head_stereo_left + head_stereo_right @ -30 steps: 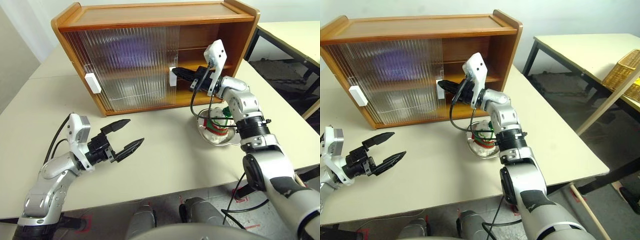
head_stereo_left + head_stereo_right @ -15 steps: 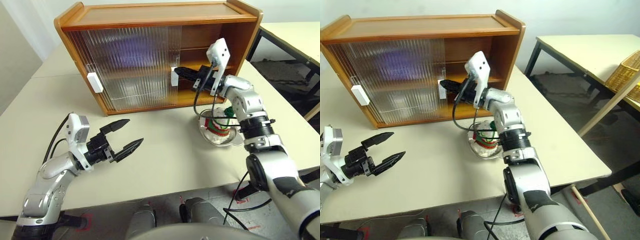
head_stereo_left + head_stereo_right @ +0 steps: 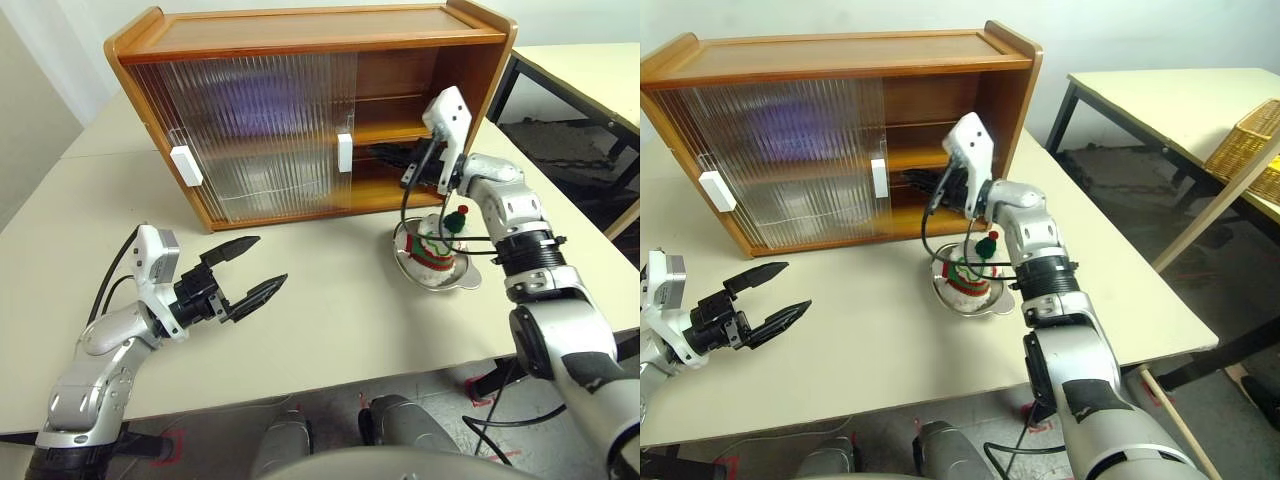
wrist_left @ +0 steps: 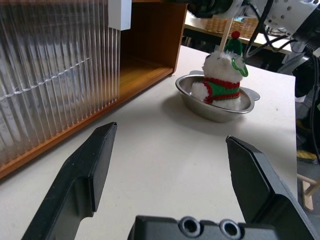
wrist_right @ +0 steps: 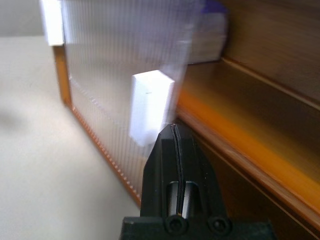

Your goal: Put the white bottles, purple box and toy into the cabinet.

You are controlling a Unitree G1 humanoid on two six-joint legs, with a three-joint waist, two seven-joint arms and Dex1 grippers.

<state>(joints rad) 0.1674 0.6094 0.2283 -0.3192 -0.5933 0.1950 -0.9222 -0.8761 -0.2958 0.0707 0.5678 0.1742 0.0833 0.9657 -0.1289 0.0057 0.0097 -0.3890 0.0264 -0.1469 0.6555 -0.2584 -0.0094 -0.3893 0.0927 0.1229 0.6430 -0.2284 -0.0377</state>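
The wooden cabinet (image 3: pixel 300 30) stands at the back of the table. Both ribbed doors are slid to its left, so the right part is open. A purple blur behind the doors on the upper shelf is the purple box (image 3: pixel 250 100). The white bottles are hidden. My right gripper (image 3: pixel 390 155) is shut on nothing, level in the open part, just right of the inner door's white handle (image 3: pixel 344 152). The toy (image 3: pixel 437 243) sits in a steel bowl (image 3: pixel 470 280) in front of the opening, below my right forearm. Low at the front left, my left gripper (image 3: pixel 252 270) is open and empty.
Bare tabletop (image 3: pixel 330 300) lies between my left gripper and the bowl. A second white handle (image 3: pixel 186 166) sits on the outer door at the cabinet's left. Another table (image 3: pixel 1160 95) stands off to the right, with a wicker basket (image 3: pixel 1250 150) at the edge of view.
My right gripper has drawn back to the right, from touching the inner door's handle to a gap beside it. The doors and my left arm have kept still.
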